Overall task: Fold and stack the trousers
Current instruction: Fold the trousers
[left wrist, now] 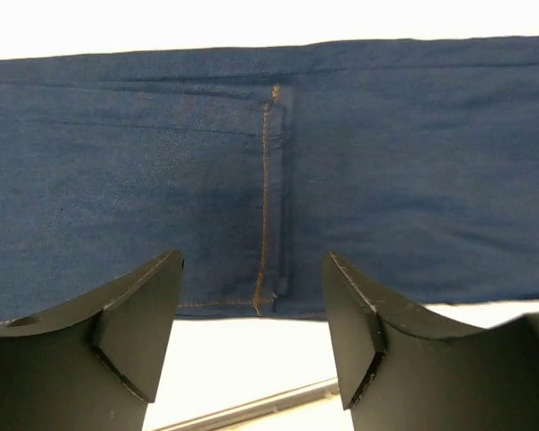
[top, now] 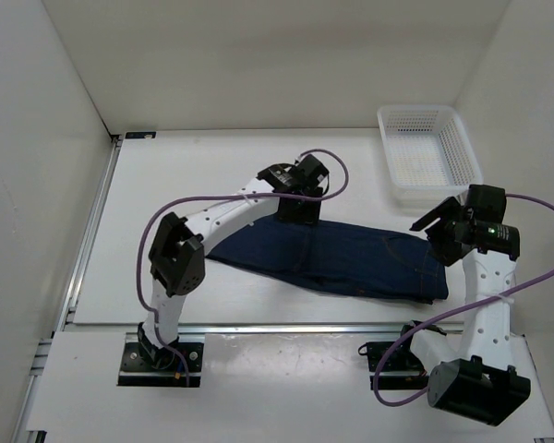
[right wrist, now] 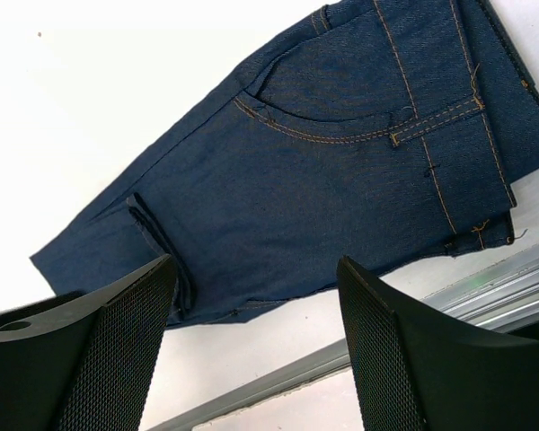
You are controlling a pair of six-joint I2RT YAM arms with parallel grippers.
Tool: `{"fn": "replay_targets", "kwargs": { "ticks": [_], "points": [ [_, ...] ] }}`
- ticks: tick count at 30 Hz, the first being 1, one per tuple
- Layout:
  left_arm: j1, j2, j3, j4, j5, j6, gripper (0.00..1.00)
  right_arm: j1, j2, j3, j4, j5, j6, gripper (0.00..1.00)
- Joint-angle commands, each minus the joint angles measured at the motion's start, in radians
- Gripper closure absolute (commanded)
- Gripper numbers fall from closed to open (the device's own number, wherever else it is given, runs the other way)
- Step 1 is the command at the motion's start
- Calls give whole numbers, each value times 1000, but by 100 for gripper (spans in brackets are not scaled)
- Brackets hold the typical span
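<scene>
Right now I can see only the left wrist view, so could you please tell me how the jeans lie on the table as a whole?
Observer: The jeans lie flat as one long band across the middle of the table, with the pocket end to the right.
Operator: Thank you. Is the right gripper holding them?
Observer: No, the right gripper is open and empty, above the pocket end.
Operator: Is anything else near them?
Observer: A white basket stands at the far right corner, apart from the jeans.
</scene>
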Motion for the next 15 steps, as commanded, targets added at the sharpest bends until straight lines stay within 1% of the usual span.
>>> {"fn": "replay_targets", "kwargs": {
  "ticks": [1,2,3,5,6,7,8,9,12,14,15],
  "points": [
    [-26,74,34,-105,-47,42,27,5,-24,-4,18,-29,-27,23],
    [-26,74,34,-120,-103,13,27,5,-24,-4,18,-29,-27,23],
    [-2,64,8,-134,-130,1,27,5,-24,-4,18,-44,-59,23],
    [72,-16,-68,-107,-121,1,27,5,-24,-4,18,-70,-96,23],
    [180,-56,-181,-72,-63,11,27,5,-24,-4,18,-79,-110,23],
    [242,-95,-235,-4,-29,23,27,5,-24,-14,18,-90,-121,23],
    [301,-158,-280,20,2,36,29,14,-24,-15,18,-90,-132,23],
    [402,-180,-332,37,51,74,31,14,-24,-31,18,-90,-132,23],
    [495,-180,-345,47,42,146,33,14,-33,-79,41,-113,-123,23],
    [521,-130,-331,47,54,157,33,14,-33,-91,51,-139,-122,23],
    [532,-110,-331,59,82,175,33,14,-33,-91,60,-148,-122,23]
  ]
}}
